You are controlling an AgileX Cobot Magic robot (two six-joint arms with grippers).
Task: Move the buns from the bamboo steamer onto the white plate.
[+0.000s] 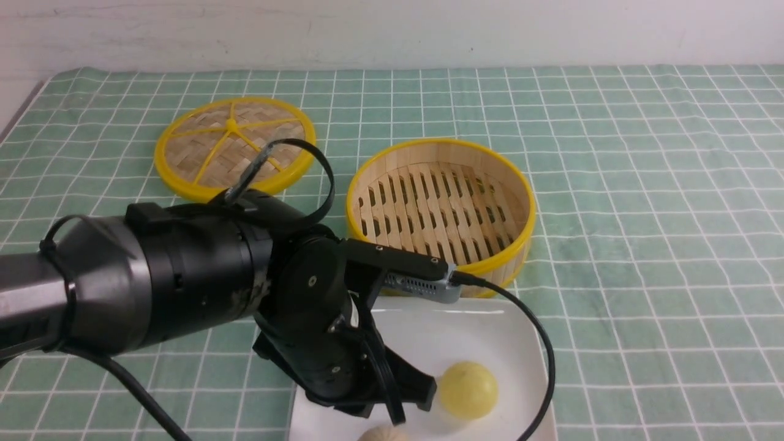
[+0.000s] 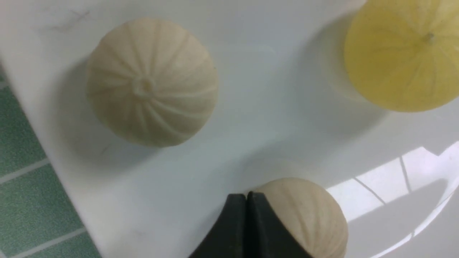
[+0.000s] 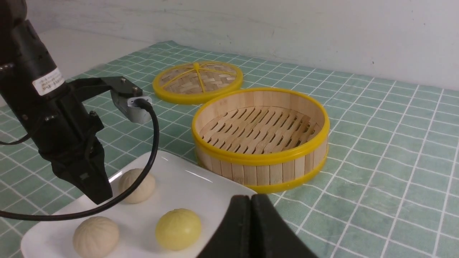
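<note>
All three buns lie on the white plate [image 3: 200, 179]: a pleated cream bun [image 2: 152, 82], a second cream bun [image 2: 312, 215] and a yellow bun [image 2: 405, 57]. In the front view the yellow bun [image 1: 468, 390] shows on the white plate [image 1: 490, 331], and one cream bun [image 1: 383, 433] peeks in at the bottom edge. My left gripper [image 2: 246, 196] is shut with nothing in it, its tips just beside the second cream bun. The bamboo steamer [image 1: 441, 208] stands empty behind the plate. My right gripper [image 3: 251, 197] is shut and empty, held high in front of the plate.
The woven steamer lid [image 1: 233, 144] lies flat at the back left on the green checked tablecloth [image 1: 643, 245]. The left arm's camera cable [image 1: 533, 331] loops over the plate. A white wall [image 1: 392, 30] closes the back.
</note>
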